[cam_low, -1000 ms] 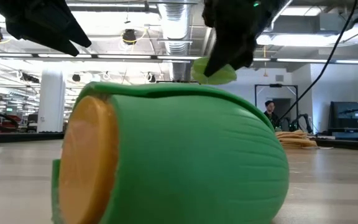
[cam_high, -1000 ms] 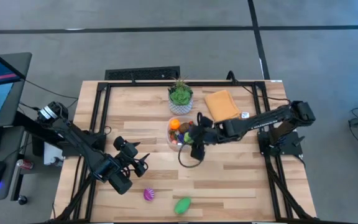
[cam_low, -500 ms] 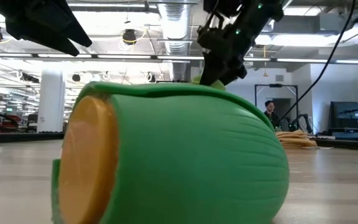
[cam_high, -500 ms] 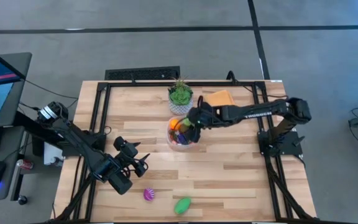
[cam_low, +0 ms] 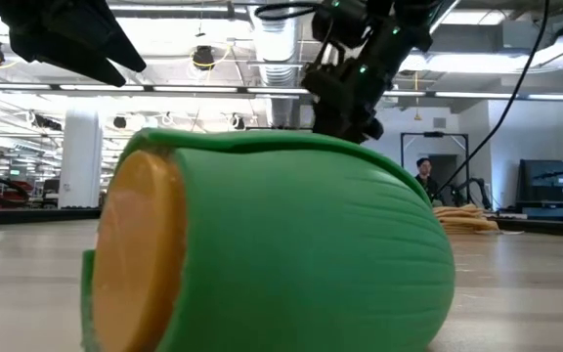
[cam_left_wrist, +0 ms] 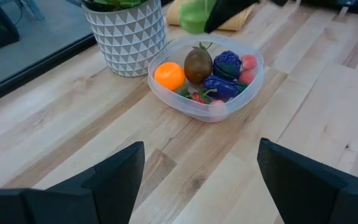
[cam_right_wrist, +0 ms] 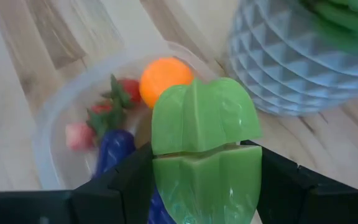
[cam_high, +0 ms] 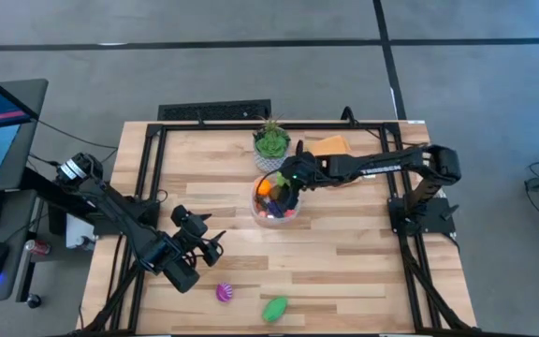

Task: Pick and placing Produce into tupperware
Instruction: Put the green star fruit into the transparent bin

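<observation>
The clear tupperware [cam_high: 262, 213] sits mid-table and holds orange, brown, purple, red and pink toys [cam_left_wrist: 205, 74]. My right gripper [cam_high: 288, 178] hangs over its far right side, shut on a light green ribbed toy fruit [cam_right_wrist: 202, 140], which also shows in the left wrist view [cam_left_wrist: 193, 15]. A purple-pink toy [cam_high: 224, 293] and a green toy with an orange end [cam_high: 275, 308] lie near the table's near edge. The green one fills the low view [cam_low: 272, 244]. My left gripper [cam_high: 215, 245] hovers open, left of and nearer than the container. My right gripper pinches the light green toy fruit between its two fingers [cam_right_wrist: 114, 186], which sit on the lower sides of the fruit [cam_right_wrist: 166, 180]. The arm reaches in from the table's right, slanting down. The fruit is lifted clear, above the tupperware's contents.
A potted plant in a white patterned pot [cam_high: 271, 145] stands just beyond the container. A folded orange cloth [cam_high: 330, 147] lies to the right of the plant, under the right arm. A person [cam_low: 423, 171] stands far back in the room. Bare wood lies right of the container.
My right gripper has carried the light green fruit from the container's near right side toward the far edge, and it now hangs over the container. The gripper has stayed shut on the fruit. The left arm has kept still.
</observation>
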`<state>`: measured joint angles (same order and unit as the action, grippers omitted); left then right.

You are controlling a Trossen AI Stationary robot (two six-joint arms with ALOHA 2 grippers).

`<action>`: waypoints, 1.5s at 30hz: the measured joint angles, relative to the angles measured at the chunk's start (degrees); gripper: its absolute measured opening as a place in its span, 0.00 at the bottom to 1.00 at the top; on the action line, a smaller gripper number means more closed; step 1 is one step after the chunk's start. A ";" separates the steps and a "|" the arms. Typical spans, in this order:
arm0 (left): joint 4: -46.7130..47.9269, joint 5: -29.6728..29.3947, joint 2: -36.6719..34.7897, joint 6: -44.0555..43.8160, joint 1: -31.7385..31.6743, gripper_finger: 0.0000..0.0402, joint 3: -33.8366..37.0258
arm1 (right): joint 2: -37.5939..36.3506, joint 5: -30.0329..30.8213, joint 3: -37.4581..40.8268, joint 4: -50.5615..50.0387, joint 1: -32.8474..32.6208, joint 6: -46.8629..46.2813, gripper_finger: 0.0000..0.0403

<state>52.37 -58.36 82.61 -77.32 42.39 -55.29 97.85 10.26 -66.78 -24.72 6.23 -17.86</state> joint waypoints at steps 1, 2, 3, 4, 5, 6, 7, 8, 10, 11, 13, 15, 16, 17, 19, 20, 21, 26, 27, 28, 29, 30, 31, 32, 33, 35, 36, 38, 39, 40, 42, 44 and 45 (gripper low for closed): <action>0.01 0.01 0.00 0.00 0.00 0.75 0.00 | 0.59 -0.02 0.00 -0.13 -0.12 -0.21 0.61; 0.01 0.00 0.00 -0.02 0.00 0.75 0.00 | 1.06 -0.02 0.10 -0.76 -0.23 -0.31 0.61; 0.01 0.04 0.00 -0.02 0.00 0.75 0.00 | 1.66 0.00 0.11 -0.54 -0.35 -0.29 0.61; 0.01 0.12 0.00 -0.02 0.00 0.75 0.00 | 2.20 0.04 0.09 0.10 -0.50 -0.30 0.61; 0.01 0.21 0.00 -0.02 0.00 0.75 0.00 | 2.60 0.07 0.07 0.02 -0.58 -0.32 0.61; 0.01 0.21 0.00 -0.02 0.00 0.75 0.00 | 2.83 0.06 0.09 -0.31 -0.56 -0.42 0.61; 0.01 0.26 0.00 -0.02 0.00 0.75 0.00 | 2.87 0.04 0.09 -0.49 -0.49 -0.61 0.61; 0.01 0.34 0.00 -0.02 0.00 0.75 0.00 | 2.85 0.04 0.09 -0.47 -0.49 -0.90 0.61; 0.01 0.42 0.00 -0.02 0.00 0.75 0.00 | 2.81 0.09 0.09 -0.35 -0.16 -1.21 0.61; 0.01 0.47 0.00 -0.02 0.00 0.75 0.00 | 2.81 0.11 0.09 -0.43 0.07 -1.23 0.61; 0.01 0.47 0.00 -0.02 0.00 0.75 0.00 | 2.81 0.19 0.09 -0.45 0.63 -1.40 0.61; 0.01 0.47 0.00 -0.02 0.00 0.75 0.00 | 2.81 0.25 0.09 -0.98 1.25 -2.36 0.61; 0.01 0.47 0.00 -0.02 0.00 0.75 0.00 | 2.81 0.26 0.09 -1.36 1.51 -3.06 0.61; 0.01 0.48 0.00 -0.01 0.00 0.75 0.00 | 2.81 0.26 0.09 -1.63 1.80 -3.63 0.61; 0.01 0.49 0.00 0.00 0.00 0.75 0.00 | 2.81 0.26 0.09 -2.04 2.19 -4.62 0.61; 0.01 0.50 0.00 0.00 0.00 0.75 0.00 | 2.81 0.28 0.17 -1.80 2.24 -4.68 0.61; 0.02 0.50 0.00 0.00 0.00 0.75 0.00 | 2.81 0.30 0.22 -1.80 2.24 -4.70 0.61; 0.03 0.48 0.00 0.00 0.00 0.75 0.00 | 2.81 0.07 0.31 -1.83 2.15 -6.19 0.61; 0.05 0.46 0.00 0.00 0.00 0.75 0.00 | 2.81 0.07 0.31 -1.83 2.15 -6.61 0.61; 0.07 0.44 0.00 0.01 0.00 0.75 0.00 | 2.81 0.15 0.31 -1.83 2.15 -6.90 0.61; 0.11 0.43 0.00 0.02 0.00 0.75 0.00 | 2.81 0.28 0.31 -1.81 2.06 -7.17 0.61; 0.15 0.43 0.00 0.02 0.00 0.75 0.00 | 2.81 0.33 0.31 -1.81 2.06 -7.22 0.61; 0.19 0.43 0.00 0.02 0.00 0.75 0.00 | 2.81 0.31 0.31 -1.82 2.06 -7.22 0.61; 0.20 0.43 0.00 0.02 0.00 0.75 0.00 | 2.81 0.31 0.31 -1.82 2.06 -7.22 0.61; 0.20 0.43 0.00 0.02 0.00 0.75 0.00 | 2.81 0.31 0.31 -1.81 2.06 -7.25 0.61; 0.20 0.23 0.00 0.02 0.00 0.75 0.00 | 2.81 0.29 0.31 -1.83 2.06 -7.84 0.61; 0.20 0.13 0.00 0.02 0.00 0.75 0.00 | 2.81 0.29 0.31 -1.80 2.04 -8.22 0.61; 0.19 0.10 0.00 0.02 0.00 0.75 0.00 | 2.89 0.31 0.31 -1.50 1.96 -8.72 0.61; 0.20 0.08 0.00 0.02 0.00 0.75 0.00 | 3.45 0.51 0.31 -0.76 1.75 -8.74 0.61; 0.18 0.08 0.00 0.02 0.00 0.75 0.00 | 3.95 0.52 0.27 -0.31 1.65 -8.83 0.61; 0.20 0.08 0.00 0.02 0.00 0.75 0.00 | 4.26 0.26 0.52 -1.58 1.68 -9.32 0.61; 0.16 0.08 0.00 0.00 0.00 0.75 0.00 | 5.06 -0.10 0.20 -0.26 1.31 -10.53 0.61; 0.17 0.08 0.00 0.00 0.00 0.75 0.00 | 5.55 -0.13 0.23 -0.43 1.13 -10.76 0.61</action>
<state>52.54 -58.28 82.61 -77.32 42.39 -55.29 103.40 10.13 -66.56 -25.15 7.36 -28.63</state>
